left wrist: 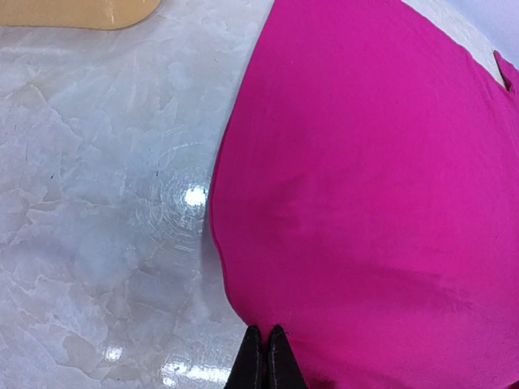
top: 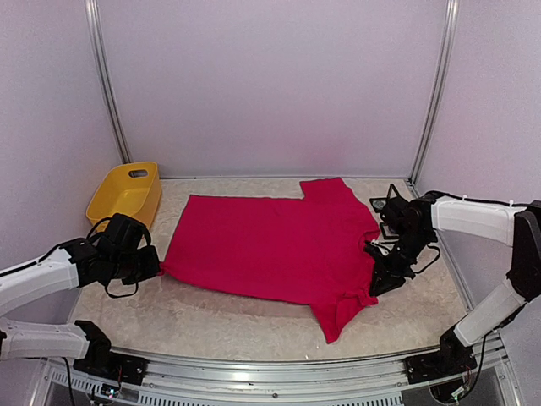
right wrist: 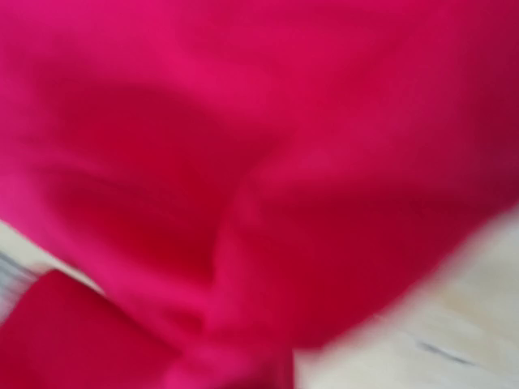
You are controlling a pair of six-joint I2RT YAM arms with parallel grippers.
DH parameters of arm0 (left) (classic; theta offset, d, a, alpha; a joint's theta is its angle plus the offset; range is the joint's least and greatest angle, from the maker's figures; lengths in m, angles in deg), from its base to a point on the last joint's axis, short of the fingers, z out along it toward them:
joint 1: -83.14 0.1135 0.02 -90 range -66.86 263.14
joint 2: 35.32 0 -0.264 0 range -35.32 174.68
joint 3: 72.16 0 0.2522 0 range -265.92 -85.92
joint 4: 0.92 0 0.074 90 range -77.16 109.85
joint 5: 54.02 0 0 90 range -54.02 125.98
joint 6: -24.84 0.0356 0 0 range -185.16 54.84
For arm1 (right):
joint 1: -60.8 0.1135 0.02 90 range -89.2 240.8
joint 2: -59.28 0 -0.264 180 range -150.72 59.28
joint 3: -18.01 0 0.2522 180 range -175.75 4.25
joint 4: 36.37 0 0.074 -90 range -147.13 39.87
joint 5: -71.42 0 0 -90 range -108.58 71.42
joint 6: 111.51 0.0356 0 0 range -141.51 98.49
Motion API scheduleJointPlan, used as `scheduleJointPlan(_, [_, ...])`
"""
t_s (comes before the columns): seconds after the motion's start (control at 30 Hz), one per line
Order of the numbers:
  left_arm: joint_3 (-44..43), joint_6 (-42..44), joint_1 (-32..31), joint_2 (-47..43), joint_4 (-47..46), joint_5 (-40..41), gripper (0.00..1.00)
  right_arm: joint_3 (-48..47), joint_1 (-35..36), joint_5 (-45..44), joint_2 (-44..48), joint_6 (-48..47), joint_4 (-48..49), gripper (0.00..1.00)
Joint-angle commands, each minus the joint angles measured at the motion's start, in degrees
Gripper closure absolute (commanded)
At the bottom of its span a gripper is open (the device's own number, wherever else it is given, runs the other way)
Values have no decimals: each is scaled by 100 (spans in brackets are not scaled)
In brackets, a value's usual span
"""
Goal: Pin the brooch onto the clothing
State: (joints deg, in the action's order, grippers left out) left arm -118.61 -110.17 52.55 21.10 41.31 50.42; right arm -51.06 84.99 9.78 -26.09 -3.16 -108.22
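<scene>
The clothing [top: 270,245] lay flat mid-tabletop [top: 211,317]. Soft, light, floppy stuff, so I'd pinch it at a hem or sleeve edge. The left tool [left wrist: 264,358] was clamped shut right at the hem, bottom centre of the left wrist view; the top view showed it there too. The right tool [top: 382,272] sat at the shirt's right edge, opening impossible to tell, and its own view was only red blur.
</scene>
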Motion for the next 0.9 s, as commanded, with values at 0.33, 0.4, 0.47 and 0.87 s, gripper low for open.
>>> scheduleJointPlan(0.33, [86, -104, -66, -117, 186, 123, 100, -1414, 1431, -1721, -392, 100, 72, 68])
scheduleJointPlan(0.4, [78, -112, -69, -108, 210, 151, 100, -1251, 1728, -1424, -742, 159, 832, 71])
scheduleJointPlan(0.47, [70, -117, -79, -98, 218, 173, 100, -1256, 1767, -1593, -1216, 301, 1068, 81])
scheduleJointPlan(0.87, [136, -346, -79, -100, 357, 781, 79, -675, 1850, -1297, -1901, 175, 1366, 100])
